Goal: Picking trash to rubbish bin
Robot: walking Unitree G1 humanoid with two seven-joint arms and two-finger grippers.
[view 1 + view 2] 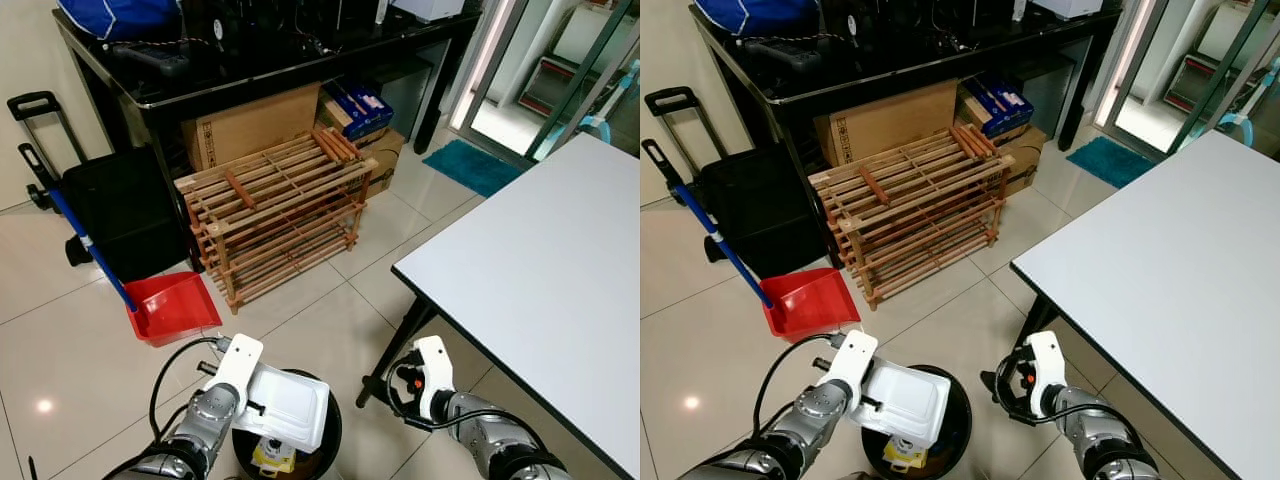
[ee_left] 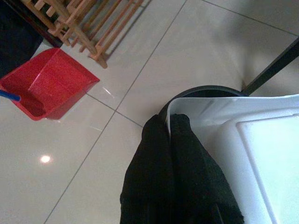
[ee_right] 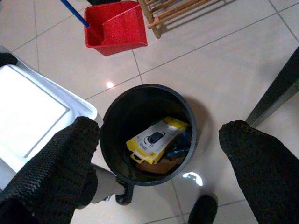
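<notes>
Left wrist view: left gripper (image 2: pixel 170 122) pinches white foam box (image 2: pixel 243 154) rim.

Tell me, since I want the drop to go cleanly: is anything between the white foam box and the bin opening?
Nothing visible blocks it. The left gripper holds the white foam box by its edge right above the black bin. The bin mouth is open, with a yellow package lying at the bottom. The right gripper hovers open beside the bin.
</notes>
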